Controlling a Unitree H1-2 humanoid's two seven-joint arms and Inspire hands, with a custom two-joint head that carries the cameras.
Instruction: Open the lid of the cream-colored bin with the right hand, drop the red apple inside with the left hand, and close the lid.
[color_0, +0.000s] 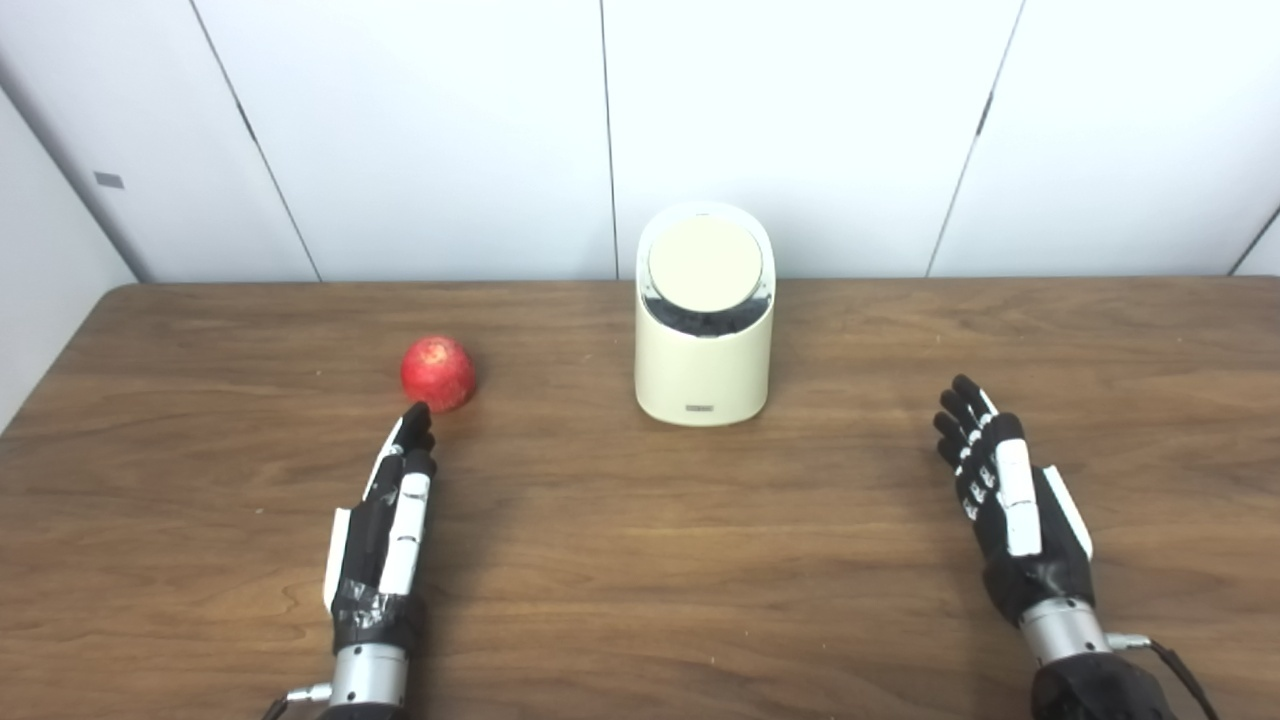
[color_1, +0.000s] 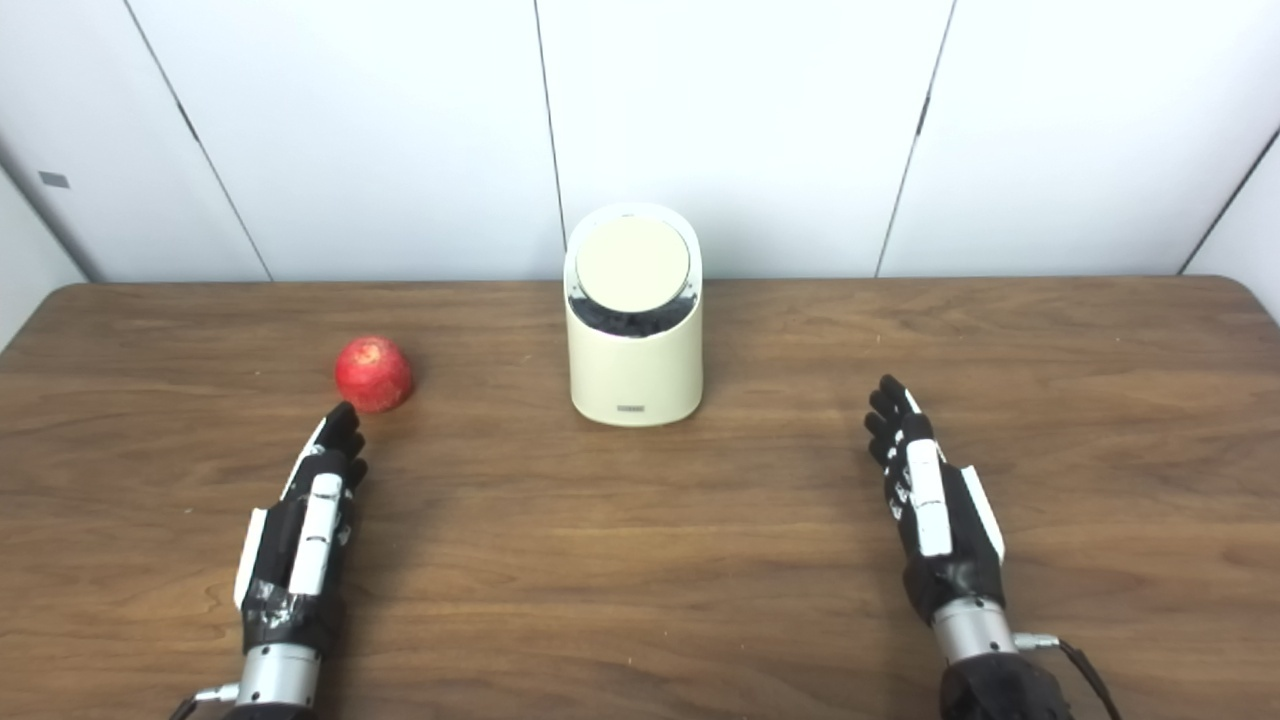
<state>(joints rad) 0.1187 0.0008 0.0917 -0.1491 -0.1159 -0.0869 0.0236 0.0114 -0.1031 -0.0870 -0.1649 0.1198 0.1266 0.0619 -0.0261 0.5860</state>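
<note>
A smooth, rounded cream bin with a flat round lid is set on the wood-grain table. The speckled red apple is seen just beyond the left hand; the right hand is also held empty, fingers straight and extended. The bin's interior is hidden.

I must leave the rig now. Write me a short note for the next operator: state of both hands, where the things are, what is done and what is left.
Left hand: open, holds nothing, fingertips just short of the apple.
Right hand: open, holds nothing, over the table to the right of the bin, well apart from it.
Apple: on the table, left of the bin.
Bin: upright at the middle far side, lid shut.
Done: nothing yet.
Left: right hand opens the lid, left hand drops the apple in, lid is closed.
</note>
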